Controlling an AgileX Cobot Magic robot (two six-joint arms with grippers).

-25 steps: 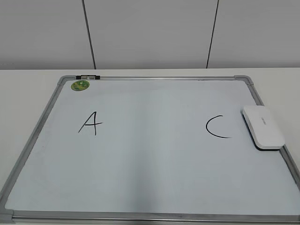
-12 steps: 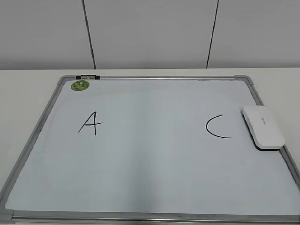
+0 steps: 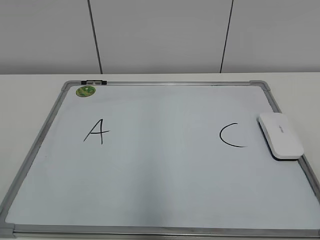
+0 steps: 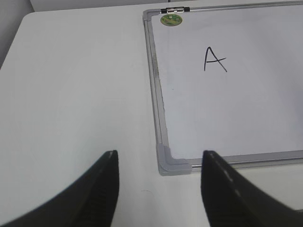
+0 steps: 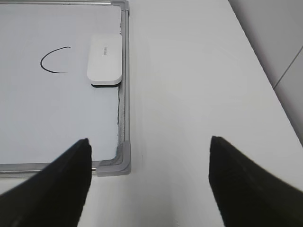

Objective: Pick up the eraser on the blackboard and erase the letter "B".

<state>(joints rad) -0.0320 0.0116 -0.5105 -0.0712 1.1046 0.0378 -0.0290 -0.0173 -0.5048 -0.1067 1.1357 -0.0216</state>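
blackboard [image 3: 160,190]: white board in a silver frame with grey corner caps, lying flat on the white table [image 3: 30,95]; takes up most of the exterior view.
eraser [image 3: 280,135]: white rounded block with a dark underside, resting on the board's right side, touching or just inside the right frame rail, just right of the "C". In the right wrist view [image 5: 105,59] it sits against the rail, top face up.
letter "A" [image 3: 96,131]: black, left half of the board; also seen in the left wrist view [image 4: 215,59].
letter "C" [image 3: 231,135]: black, right half, near the eraser but apart from it.
letter "B": none visible; the board's middle between "A" and "C" is plain white.
green sticker [image 3: 85,91]: round, top-left corner of the board, beside a small black-and-silver clip [image 3: 93,81] on the top rail.
left gripper [image 4: 158,187]: jaws spread wide, holding nothing, over the table at the board's near-left corner cap.
right gripper [image 5: 149,182]: jaws spread wide, holding nothing, over the near-right corner cap, well apart from the eraser.
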